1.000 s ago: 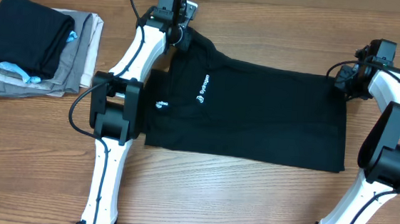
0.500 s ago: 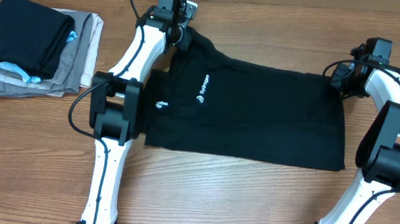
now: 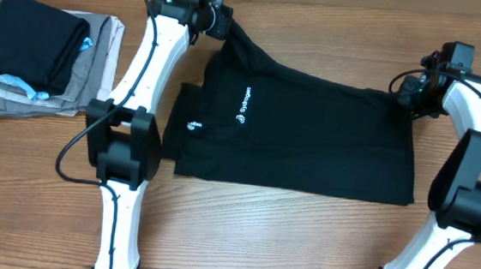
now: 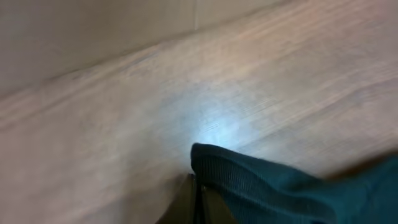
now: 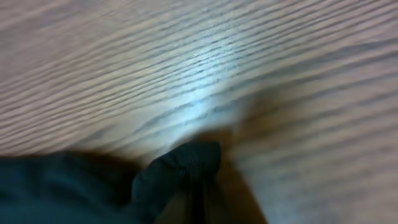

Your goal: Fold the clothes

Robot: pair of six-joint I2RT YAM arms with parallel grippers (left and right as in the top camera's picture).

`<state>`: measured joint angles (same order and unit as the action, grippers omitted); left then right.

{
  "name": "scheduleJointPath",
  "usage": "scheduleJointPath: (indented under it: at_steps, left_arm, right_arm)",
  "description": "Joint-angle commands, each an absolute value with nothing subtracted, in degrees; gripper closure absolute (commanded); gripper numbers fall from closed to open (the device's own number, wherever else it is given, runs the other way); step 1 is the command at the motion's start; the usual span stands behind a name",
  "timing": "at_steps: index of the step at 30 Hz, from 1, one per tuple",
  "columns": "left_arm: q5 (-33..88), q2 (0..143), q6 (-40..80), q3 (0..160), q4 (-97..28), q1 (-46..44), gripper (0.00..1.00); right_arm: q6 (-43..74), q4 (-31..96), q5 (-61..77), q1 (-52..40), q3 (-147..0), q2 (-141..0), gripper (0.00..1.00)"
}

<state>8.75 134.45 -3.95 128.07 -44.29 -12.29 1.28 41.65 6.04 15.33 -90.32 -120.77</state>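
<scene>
Shirt (image 3: 309,140): lying flat mid-desk, logo up, collar end toward 9 o'clock, hem toward 3 o'clock.
Desk (image 3: 284,232): bare wood around the shirt.
Left fingers (image 3: 216,18): together, clamped on the shirt's far corner at 11 o'clock, with the cloth drawn up into a peak.
Right fingers (image 3: 414,97): together, clamped on the far hem corner at 2 o'clock, low over the desk.
Pile (image 3: 32,54): folded garments at 10 o'clock, well apart from the shirt.
Done so far: both far corners gripped; no fold across the body visible.
Left to do: by judgement nearly everything, probably carrying the far edge toward 6 o'clock, then the remaining folds.
Progress: early.
</scene>
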Motion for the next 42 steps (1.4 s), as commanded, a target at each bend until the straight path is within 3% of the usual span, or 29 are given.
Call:
scheduleJointPath:
  at_steps: [1,21,28,42]
  left_arm:
    - [8.34,130.43,-1.06,128.42,-48.56,-12.4,0.96]
    - [10.61,125.12,15.46,128.42,-88.2,-12.43,0.96]
    - [15.29,125.12,15.53,128.4,-94.0,-12.43,0.96]
    - [18.87,124.22,17.82,128.29,-96.86,-13.61,0.96]
  right_arm:
    - [1.26,43.59,6.68,15.51,-91.37,-113.62,0.96]
    - [4.89,72.49,3.44,15.81,-90.91,-106.45,0.96]
    - [9.47,76.69,-3.01,17.06,-88.31,-106.45,0.96]
    - [10.98,72.31,-4.03,18.9,-78.76,-106.45,0.96]
